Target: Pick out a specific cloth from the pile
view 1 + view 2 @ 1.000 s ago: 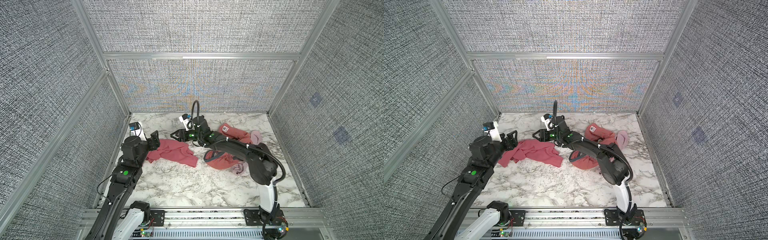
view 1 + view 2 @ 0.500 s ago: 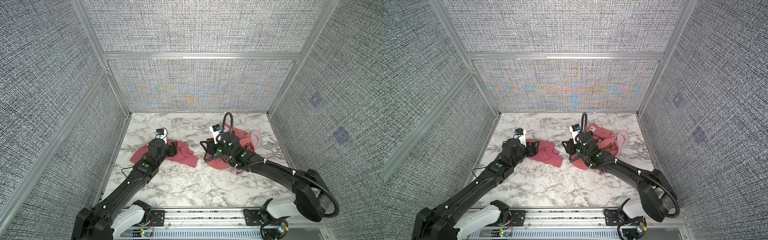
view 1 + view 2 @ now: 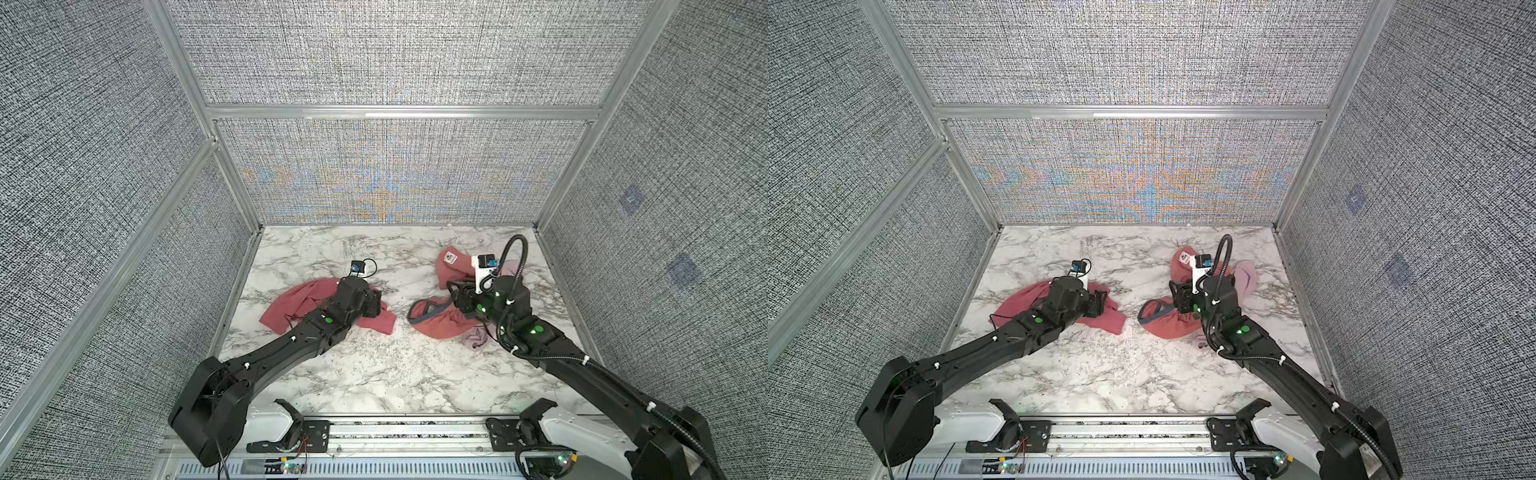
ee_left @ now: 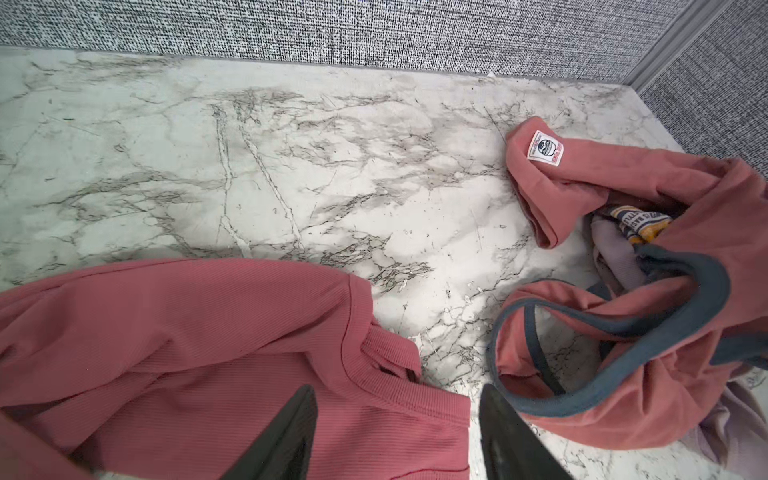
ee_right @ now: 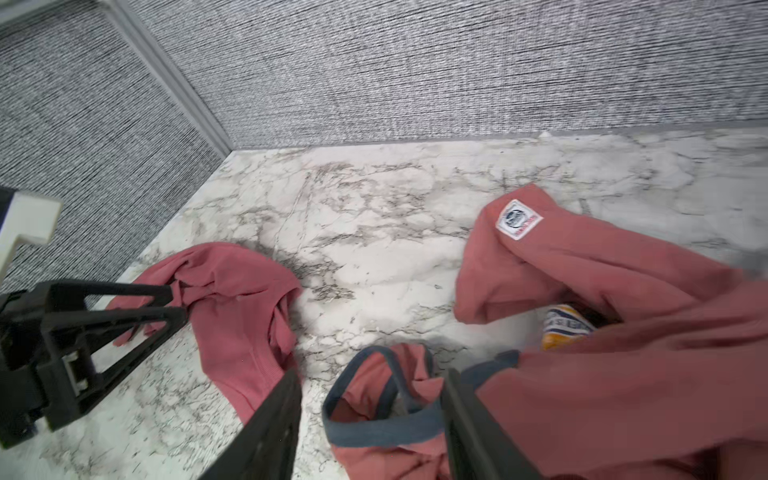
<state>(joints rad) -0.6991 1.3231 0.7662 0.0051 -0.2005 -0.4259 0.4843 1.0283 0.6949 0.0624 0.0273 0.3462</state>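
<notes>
The cloth (image 3: 291, 305) (image 3: 1021, 303) is a plain salmon-red garment lying rumpled on the left of the marble table. My left gripper (image 3: 376, 305) (image 3: 1100, 303) (image 4: 395, 419) hovers open over its right hem, and ribbed fabric (image 4: 208, 353) lies below and between the fingers. To the right sits the pile (image 3: 440, 326) (image 3: 1169, 328): a salmon-red garment with grey-blue edging (image 5: 374, 428), a white patch (image 3: 450, 257) and a pale lilac piece (image 3: 1246, 274). My right gripper (image 3: 455, 293) (image 3: 1177, 295) (image 5: 374, 419) stands open over the edged loop.
A strip of bare marble table (image 3: 401, 332) separates the cloth from the pile. Grey fabric walls with metal posts (image 3: 232, 187) close in the back and both sides. A yellow-and-navy print (image 4: 640, 220) shows inside the pile. The left gripper (image 5: 178, 306) appears in the right wrist view.
My right gripper has swung right, from beside the cloth to the pile. The left gripper has moved right onto the cloth's right hem, jaws a little narrower. The garments have stayed put.
</notes>
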